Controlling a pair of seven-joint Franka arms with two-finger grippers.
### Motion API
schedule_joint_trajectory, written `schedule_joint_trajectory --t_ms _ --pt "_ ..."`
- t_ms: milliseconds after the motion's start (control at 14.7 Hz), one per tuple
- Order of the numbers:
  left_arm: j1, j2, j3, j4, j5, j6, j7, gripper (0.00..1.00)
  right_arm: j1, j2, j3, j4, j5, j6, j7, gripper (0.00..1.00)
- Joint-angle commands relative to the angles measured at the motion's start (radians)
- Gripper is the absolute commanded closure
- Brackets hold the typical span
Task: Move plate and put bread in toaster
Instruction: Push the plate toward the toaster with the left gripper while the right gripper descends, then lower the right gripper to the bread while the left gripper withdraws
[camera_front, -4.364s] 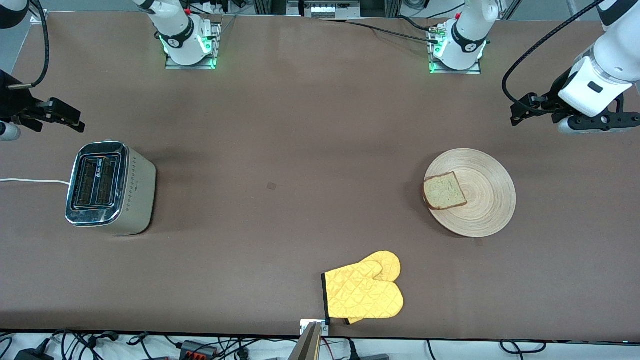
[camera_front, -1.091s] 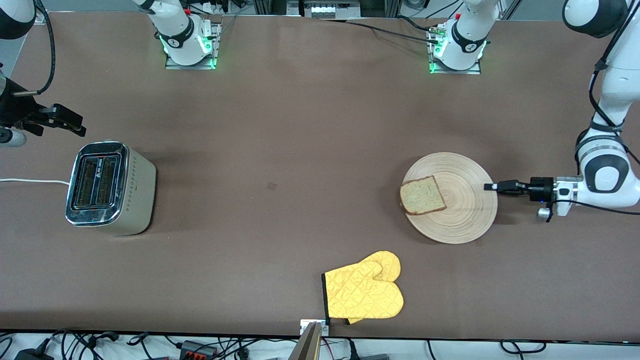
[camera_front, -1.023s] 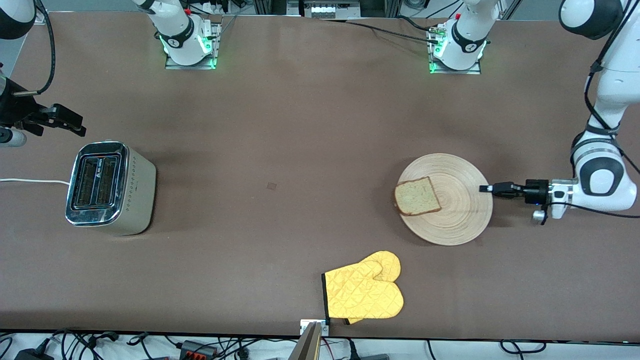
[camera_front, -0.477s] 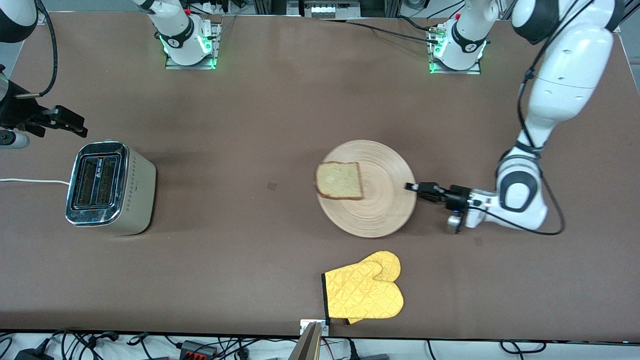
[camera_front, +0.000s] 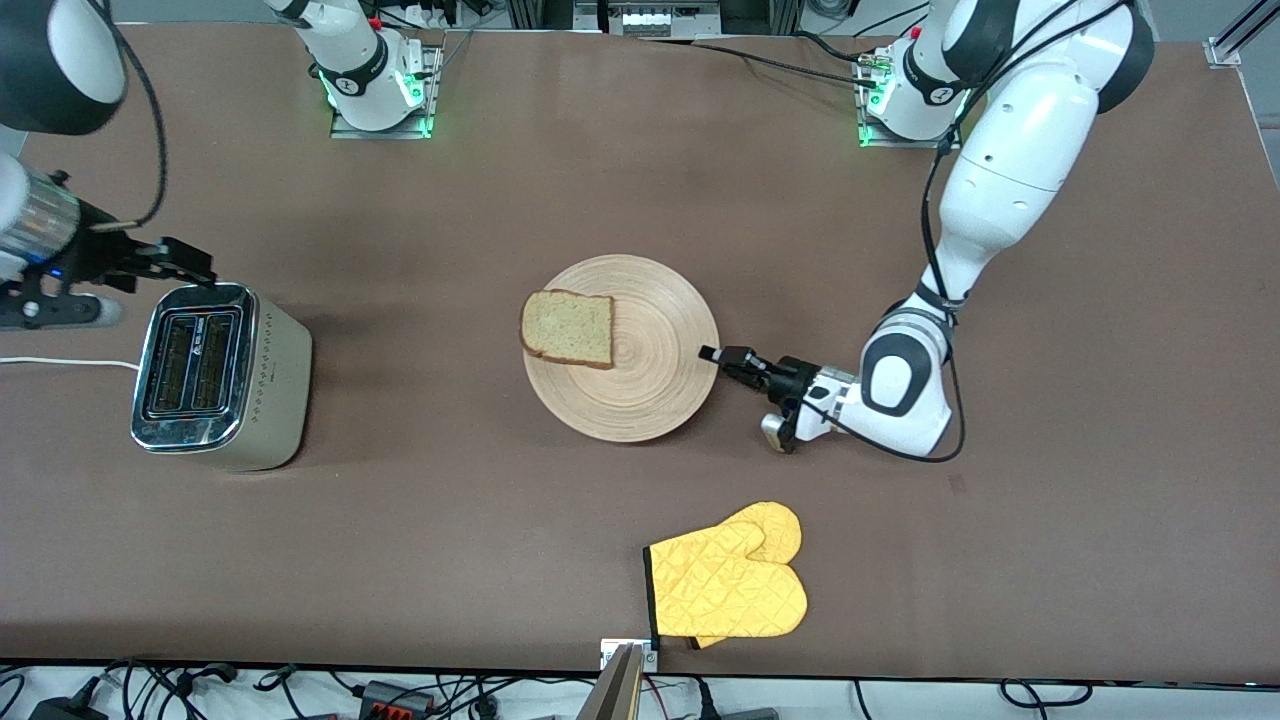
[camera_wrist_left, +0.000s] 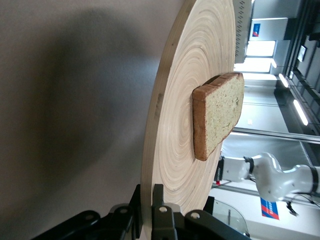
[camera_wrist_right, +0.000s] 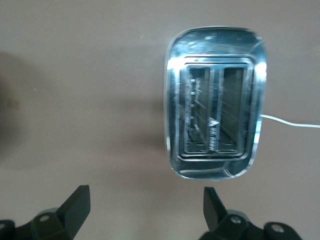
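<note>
The light-wood plate is held above the table's middle. The bread lies on the part of it toward the right arm's end. My left gripper is low above the table and shut on the plate's rim toward the left arm's end. The left wrist view shows its jaws clamped on the plate's edge, with the bread farther along. The silver toaster stands at the right arm's end, slots empty. My right gripper hovers open and empty over the toaster's farther edge. Its wrist view shows the toaster past the spread jaws.
A yellow quilted oven mitt lies near the table's front edge, nearer the camera than the plate. The toaster's white cord runs off the right arm's end of the table.
My left gripper took the plate's rim and carried the plate with the bread from the left arm's end to above the table's middle. My right gripper shifted slightly toward the toaster.
</note>
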Motion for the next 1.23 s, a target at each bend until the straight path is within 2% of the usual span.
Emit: schedule_joint_trajectory --t_ms 0,205,341,682,886,955,1023,1091,1159 --pt "-0.05 0.009 0.005 0.031 -0.04 0.064 -0.02 0.99 0.047 0.024 0.002 -0.005 0.032 0.001 0.064 0.0" --pt "-0.092 0.021 0.005 0.051 -0.037 0.11 -0.046 0.99 0.101 0.077 0.002 -0.004 0.054 0.013 0.073 0.0" --pt "-0.106 0.044 0.006 0.063 -0.037 0.113 -0.06 0.99 0.103 0.096 0.0 -0.004 0.13 0.042 0.072 0.0" --pt "-0.146 0.058 0.014 0.08 -0.029 0.161 -0.059 0.95 0.133 0.154 0.0 -0.015 0.137 0.068 0.072 0.0" --pt "-0.143 0.058 0.017 0.08 -0.025 0.159 -0.059 0.77 0.13 0.188 0.0 -0.03 0.138 0.09 0.072 0.0" --pt "-0.139 0.056 0.019 0.08 -0.026 0.159 -0.059 0.63 0.136 0.198 0.0 -0.036 0.138 0.091 0.073 0.0" --pt "-0.131 0.056 0.019 0.079 -0.026 0.159 -0.059 0.55 0.14 0.209 0.0 -0.041 0.141 0.101 0.074 0.0" --pt "-0.125 0.055 0.022 0.079 -0.026 0.158 -0.054 0.53 0.144 0.217 0.0 -0.045 0.143 0.114 0.074 0.0" --pt "-0.113 0.049 0.032 0.074 -0.022 0.149 -0.054 0.62 0.149 0.229 0.002 -0.053 0.148 0.13 0.074 0.0"
